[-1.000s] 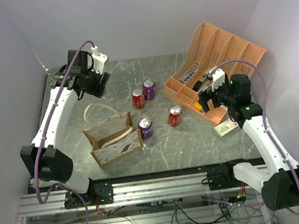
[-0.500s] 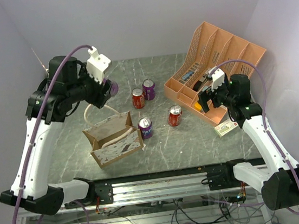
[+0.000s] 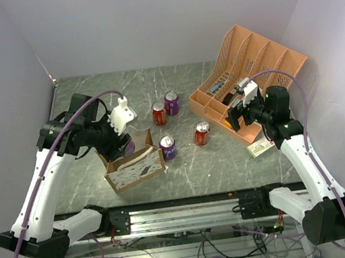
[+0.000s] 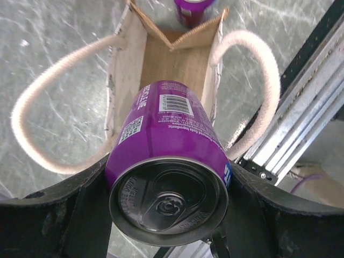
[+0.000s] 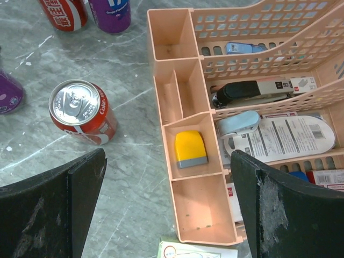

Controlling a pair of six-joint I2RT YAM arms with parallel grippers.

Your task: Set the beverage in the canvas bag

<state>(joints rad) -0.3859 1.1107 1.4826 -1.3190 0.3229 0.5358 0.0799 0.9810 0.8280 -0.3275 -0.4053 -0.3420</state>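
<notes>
Worktop of grey veined stone (image 3: 196, 170) in the top view carries a small boxy brown canvas bag (image 3: 136, 170). The left gripper (image 3: 123, 146) hangs at the bag's 12 o'clock rim, clamped on a purple aluminium beverage can (image 3: 128, 149). A second purple can (image 3: 168, 147) stands just beside the bag at 3 o'clock. The right gripper (image 3: 239, 116) hovers over the orange plastic file organizer (image 3: 259, 62), well apart from the bag. From the left wrist, the gripped can's silver top faces the camera and its far end is over the bag's open mouth; whether it is past the rim cannot be told. Cream rope handles (image 4: 32, 113) splay to 9 and 3 o'clock. From the right wrist, the jaws stand wide apart and empty above a yellow-and-grey block (image 5: 191, 148) in an organizer compartment, with a red soda can (image 5: 80, 110) at its 10 o'clock.
</notes>
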